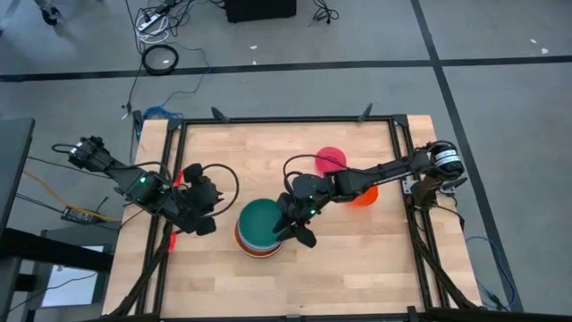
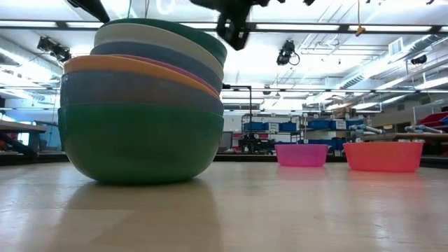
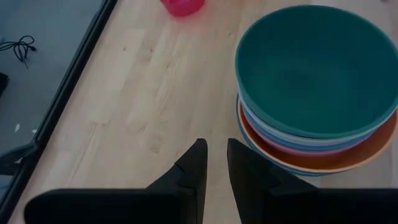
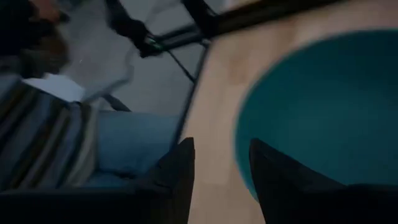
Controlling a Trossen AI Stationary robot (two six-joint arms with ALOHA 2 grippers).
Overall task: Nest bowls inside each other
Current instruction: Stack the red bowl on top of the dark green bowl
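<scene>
On the wooden worktop, a little left of its middle in the high view, stands the stack of nested bowls, a teal bowl uppermost and orange, pink, blue and white rims showing beneath. The right gripper hangs at the stack's three o'clock rim, its jaws apart and empty. The left gripper rests at the stack's nine o'clock, jaws a narrow slit apart, holding nothing. Farther off, toward one o'clock, a magenta bowl and a red-orange bowl sit apart.
</scene>
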